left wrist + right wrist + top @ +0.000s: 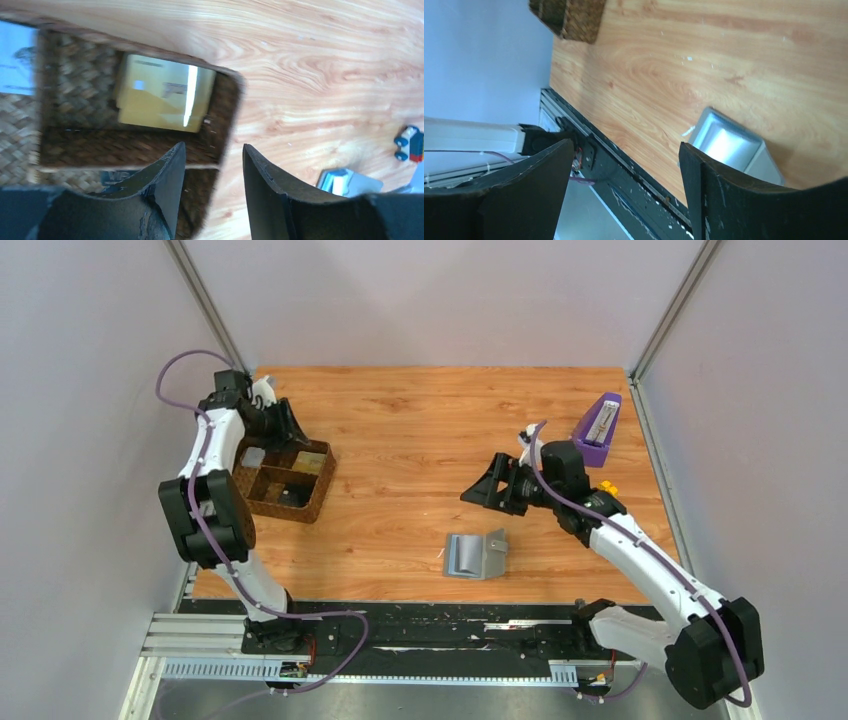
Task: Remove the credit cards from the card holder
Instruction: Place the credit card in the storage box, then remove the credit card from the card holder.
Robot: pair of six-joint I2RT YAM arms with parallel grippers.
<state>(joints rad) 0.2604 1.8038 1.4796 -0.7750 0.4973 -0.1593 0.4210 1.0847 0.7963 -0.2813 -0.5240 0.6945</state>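
Observation:
The card holder (pixel 477 555) lies open on the wooden table near the front edge, pale blue-grey inside; it also shows as the card holder (pixel 729 145) and the card holder (pixel 347 182). A tan credit card (pixel 162 97) lies in a compartment of the brown woven tray (pixel 55 145), with a whitish card (pixel 15 57) in the neighbouring compartment. My left gripper (pixel 212 150) hovers open over the tray's corner, with nothing between its fingers. My right gripper (pixel 624 150) is open and empty, raised above and behind the holder, apart from it.
The woven tray (pixel 322 480) sits at the back left under the left gripper (pixel 293 430). A purple box (pixel 597 428) stands at the back right, behind the right gripper (pixel 482 483). A small toy (pixel 407 142) lies near it. Grey walls close in on both sides.

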